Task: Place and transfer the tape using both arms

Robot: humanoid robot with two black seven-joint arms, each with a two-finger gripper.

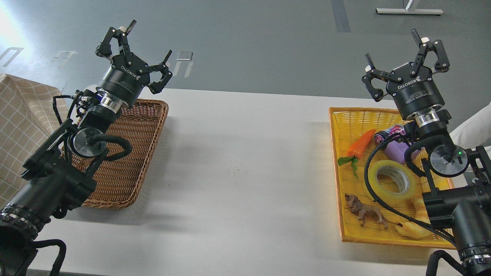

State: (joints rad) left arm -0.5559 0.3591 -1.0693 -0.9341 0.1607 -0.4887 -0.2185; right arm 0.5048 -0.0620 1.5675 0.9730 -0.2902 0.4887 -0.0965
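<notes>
The tape [391, 191], a wide yellowish translucent roll with a pale core, lies flat in the yellow basket [345, 115] at the right, partly crossed by a black cable of my right arm. My right gripper [394, 46] is raised above the basket's far edge, fingers spread wide and holding nothing. Over at the left, my left gripper [149, 41] hangs above the far corner of the brown wicker basket [134, 161], also open and empty.
In the yellow basket with the tape lie an orange toy carrot [360, 143], a purple object [397, 151], a small colourful can [389, 133], a brown toy lion [364, 211] and a yellow croissant-shaped toy [416, 228]. A checked cloth [19, 115] is at the far left.
</notes>
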